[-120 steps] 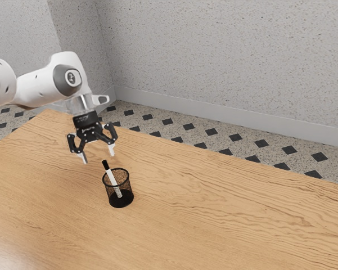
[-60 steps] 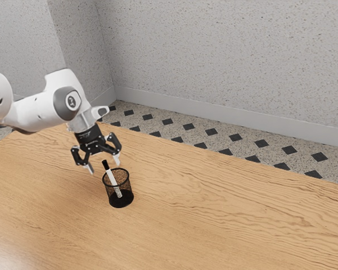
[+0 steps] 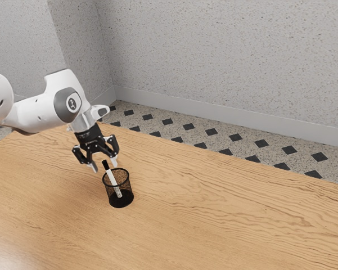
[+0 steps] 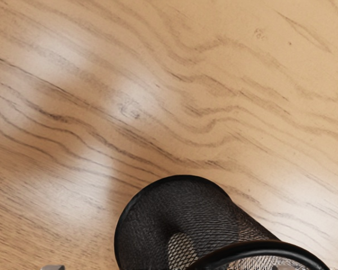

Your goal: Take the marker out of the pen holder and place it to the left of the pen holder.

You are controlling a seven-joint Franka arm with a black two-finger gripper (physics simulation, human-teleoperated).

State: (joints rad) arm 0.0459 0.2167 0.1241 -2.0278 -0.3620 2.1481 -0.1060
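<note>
My gripper (image 3: 104, 165) hangs just above the pen holder, tilted, its fingers part-way apart; in the wrist view, grey tips of the gripper (image 4: 169, 268) show at the lower edge, far apart. The marker (image 3: 112, 179), white with a black cap, leans inside the black mesh pen holder (image 3: 106, 192), its cap sticking out above the rim. In the exterior view the cap appears between the two fingertips, with a gap on each side. The wrist view has the pen holder (image 4: 157, 225) low down, its dark base and part of its rim visible.
The wooden table (image 3: 225, 214) extends around the pen holder on all sides. Past its far edge lie the speckled floor with dark diamonds (image 3: 212, 132) and a grey wall (image 3: 225, 62).
My hand has come down and toward the exterior view's right, to the pen holder. Over the last half second the fingers have drawn closer together. Marker and holder stay where they were.
</note>
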